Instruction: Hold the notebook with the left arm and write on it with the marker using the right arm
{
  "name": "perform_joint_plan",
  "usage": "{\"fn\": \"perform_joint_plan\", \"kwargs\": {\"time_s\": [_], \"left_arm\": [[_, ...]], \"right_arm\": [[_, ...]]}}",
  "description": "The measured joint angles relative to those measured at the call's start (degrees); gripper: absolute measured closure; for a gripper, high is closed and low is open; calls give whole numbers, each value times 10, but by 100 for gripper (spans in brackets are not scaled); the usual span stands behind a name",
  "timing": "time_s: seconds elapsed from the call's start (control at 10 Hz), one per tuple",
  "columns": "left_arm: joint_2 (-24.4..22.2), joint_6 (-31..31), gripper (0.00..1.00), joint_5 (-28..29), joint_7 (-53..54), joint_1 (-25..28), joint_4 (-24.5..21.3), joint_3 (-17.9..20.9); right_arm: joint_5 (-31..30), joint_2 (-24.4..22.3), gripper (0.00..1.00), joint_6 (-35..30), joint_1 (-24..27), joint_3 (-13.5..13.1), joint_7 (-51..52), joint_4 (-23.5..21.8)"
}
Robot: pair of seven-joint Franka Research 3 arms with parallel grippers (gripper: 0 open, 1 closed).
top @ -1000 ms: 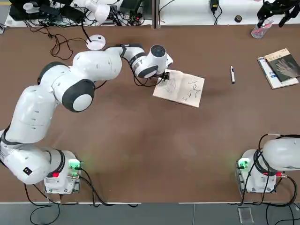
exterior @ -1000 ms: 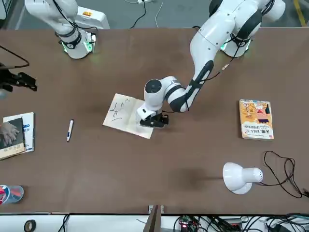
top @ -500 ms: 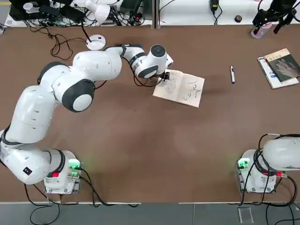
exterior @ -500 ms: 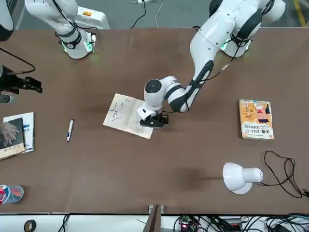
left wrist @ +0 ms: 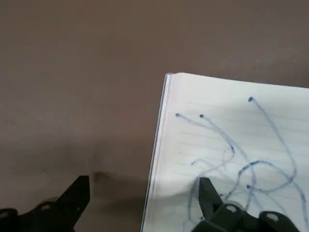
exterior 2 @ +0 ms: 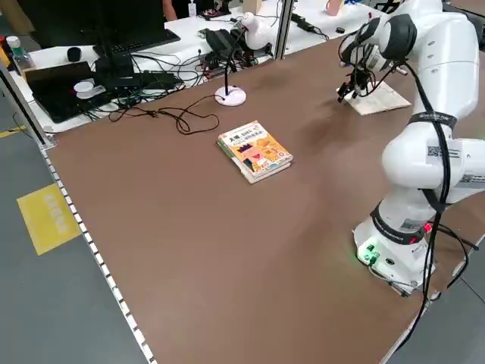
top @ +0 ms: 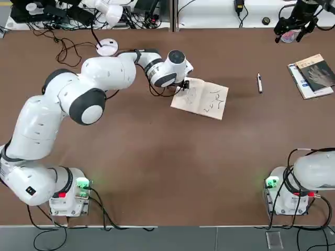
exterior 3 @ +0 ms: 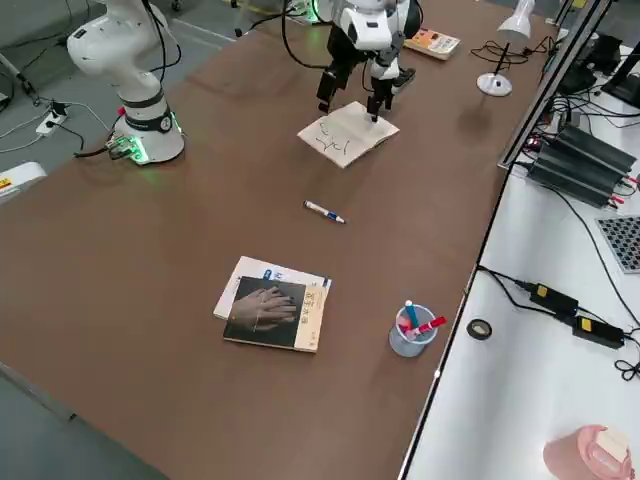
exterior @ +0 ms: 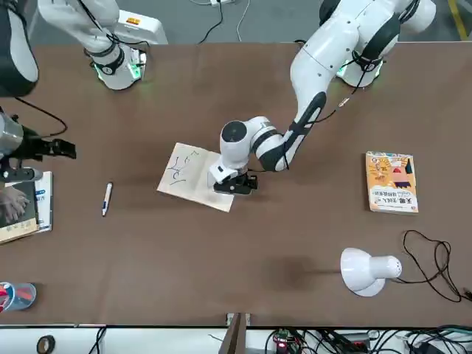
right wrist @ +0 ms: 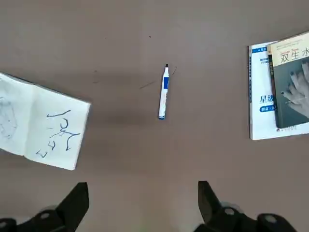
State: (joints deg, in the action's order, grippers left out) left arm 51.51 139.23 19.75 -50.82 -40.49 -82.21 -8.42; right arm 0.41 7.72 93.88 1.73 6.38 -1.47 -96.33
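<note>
The notebook (top: 201,98) lies open on the brown table, with blue scribbles on its white pages (left wrist: 231,145). My left gripper (top: 183,85) is down at its left edge and open. One fingertip (left wrist: 205,186) rests on the page and the other (left wrist: 82,186) stands over the bare table. The marker (top: 259,82) lies alone on the table to the right of the notebook (right wrist: 43,128). My right gripper (top: 291,27) hovers high over the far right corner, open and empty, looking down on the marker (right wrist: 163,94).
A dark-covered book (top: 314,73) lies on a blue-white one by the right edge. Behind it stands a clear cup of pens (exterior 3: 410,330). An orange book (exterior: 392,182) and a white lamp (exterior: 365,271) occupy the left side, and cables run along the far edge.
My right gripper has drifted leftward from the far right corner, toward the space above the marker. The left gripper, notebook and marker have not moved.
</note>
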Motion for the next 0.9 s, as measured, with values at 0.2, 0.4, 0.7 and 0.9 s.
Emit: {"fn": "perform_joint_plan", "kwargs": {"time_s": [0.2, 0.4, 0.7, 0.9], "left_arm": [[0, 0, 0, 0, 0, 0, 0, 0], [0, 0, 0, 0, 0, 0, 0, 0], [0, 0, 0, 0, 0, 0, 0, 0], [0, 0, 0, 0, 0, 0, 0, 0]], "right_arm": [[-7, 16, 0, 39, 0, 0, 12, -22], [-10, 26, 0, 71, 0, -1, 21, -52], [-15, 32, 0, 120, 0, -1, 22, -90], [-15, 35, 0, 156, -1, 0, 23, -110]]}}
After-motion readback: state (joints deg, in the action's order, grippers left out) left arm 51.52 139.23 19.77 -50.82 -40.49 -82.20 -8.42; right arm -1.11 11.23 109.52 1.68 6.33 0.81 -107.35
